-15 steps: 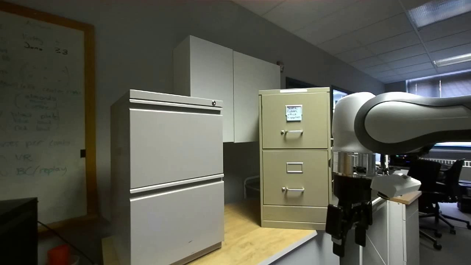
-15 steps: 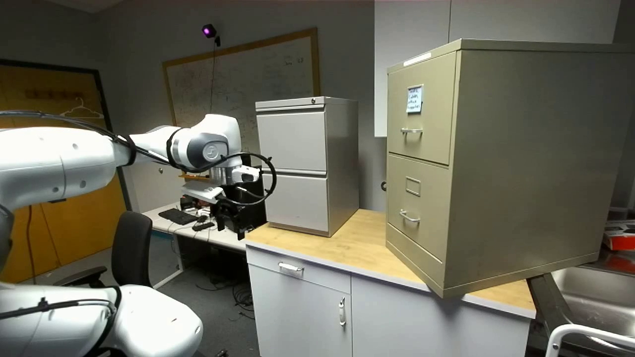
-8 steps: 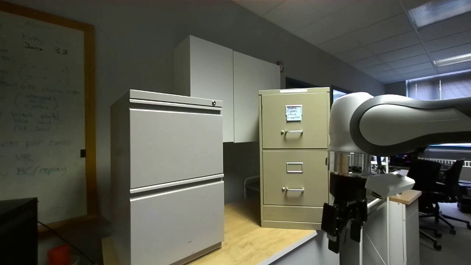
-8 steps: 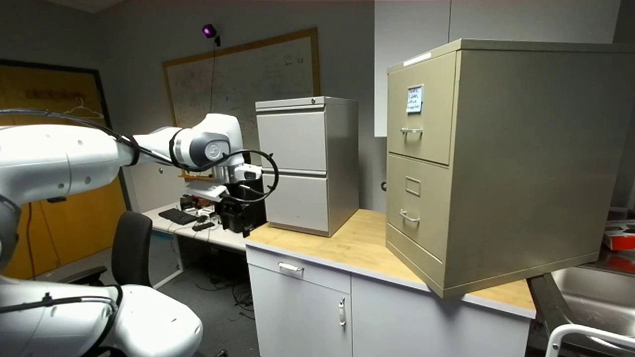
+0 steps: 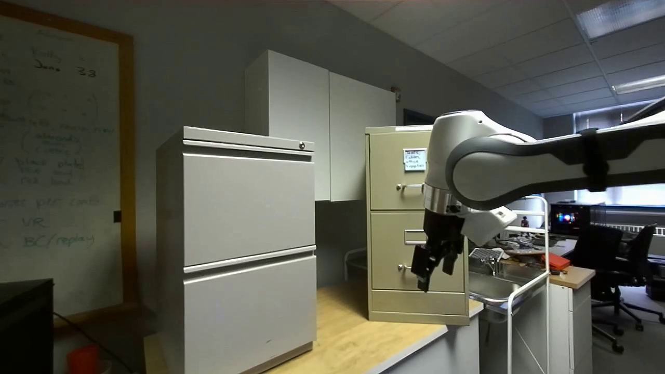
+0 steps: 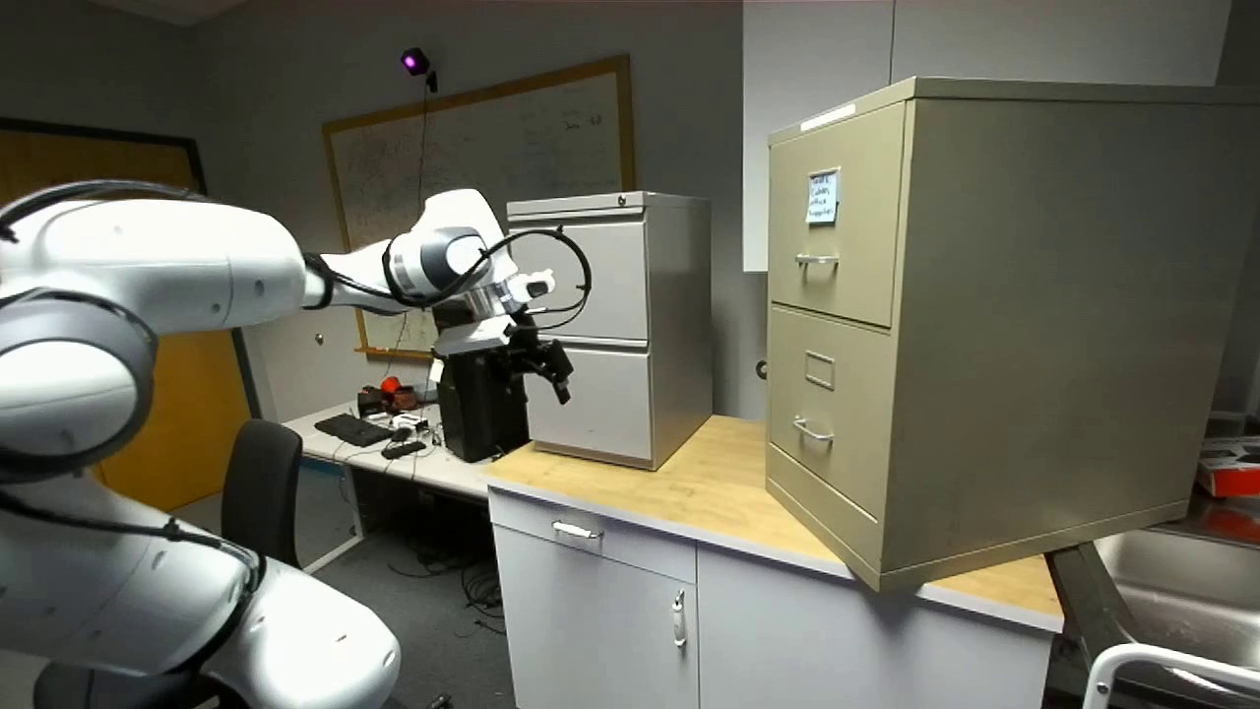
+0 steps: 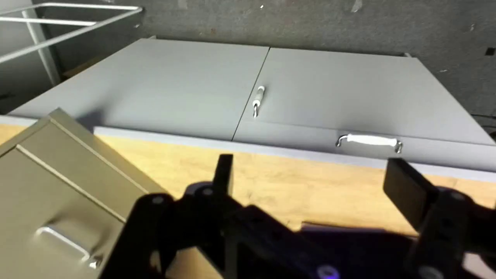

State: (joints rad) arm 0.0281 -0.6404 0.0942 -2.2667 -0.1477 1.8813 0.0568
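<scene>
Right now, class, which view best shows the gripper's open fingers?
The wrist view: the gripper looms large, its fingers plainly apart, the worktop showing between. Both exterior views show it smaller: against the tan cabinet a gap shows; against the grey cabinet, fingers are hard to separate.

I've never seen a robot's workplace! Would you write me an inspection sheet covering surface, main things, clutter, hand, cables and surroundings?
Surface: light wooden countertop, pale front edge.
Main things: grey filing cabinet and tan filing cabinet stand on it, visible drawers shut; a corner of the tan one juts past the countertop's front edge.
Clutter: keyboard and small items on a desk.
Hand: open, tilted, holding nothing, in the air apart from both cabinets.
Cables: black cable loop by the hand; loose cables on the floor.
Surroundings: whiteboard, office chair, metal sink.
</scene>
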